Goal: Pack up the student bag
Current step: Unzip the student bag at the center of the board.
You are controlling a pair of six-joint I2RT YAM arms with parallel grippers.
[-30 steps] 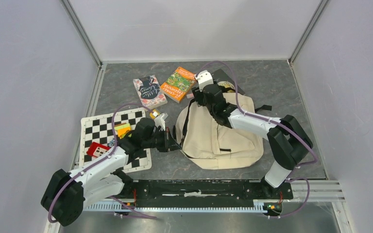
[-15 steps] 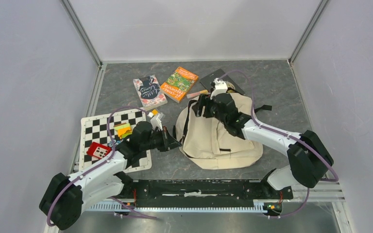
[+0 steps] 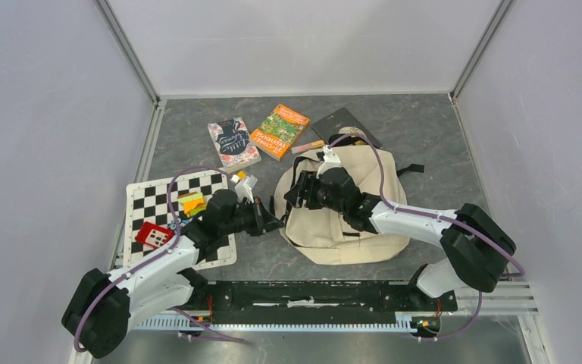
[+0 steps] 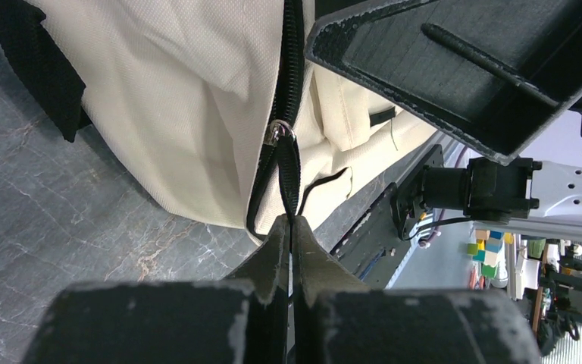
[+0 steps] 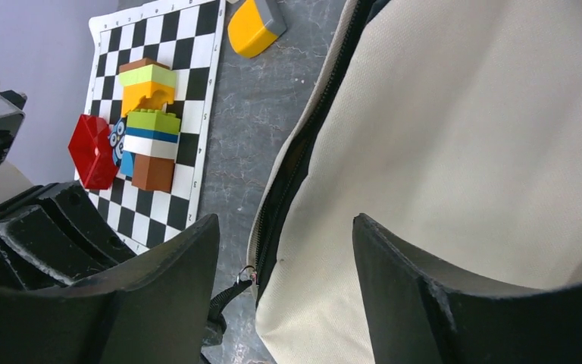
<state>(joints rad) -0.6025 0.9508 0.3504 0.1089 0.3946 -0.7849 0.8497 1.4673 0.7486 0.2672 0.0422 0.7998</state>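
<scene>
The cream student bag (image 3: 352,208) lies flat on the grey table, right of centre. My left gripper (image 3: 271,224) is at its left edge, shut on the black zipper pull strap (image 4: 291,178), which hangs from a metal zipper slider (image 4: 280,133). My right gripper (image 3: 294,194) hovers open over the bag's left side, its jaws spread wide above the black zipper (image 5: 295,163) and cream fabric (image 5: 455,136). The pull strap (image 5: 223,296) and slider also show in the right wrist view.
A checkered mat (image 3: 151,201) lies left of the bag with a red block (image 3: 151,233) and stacked coloured bricks (image 3: 191,203) on it. Two books (image 3: 233,142) (image 3: 279,130) and a dark notebook (image 3: 342,121) lie behind the bag. A yellow-grey piece (image 5: 254,26) lies between mat and bag.
My right gripper has moved from the bag's far top end toward me and left, down to the bag's left edge. My left gripper has stayed holding at the zipper.
</scene>
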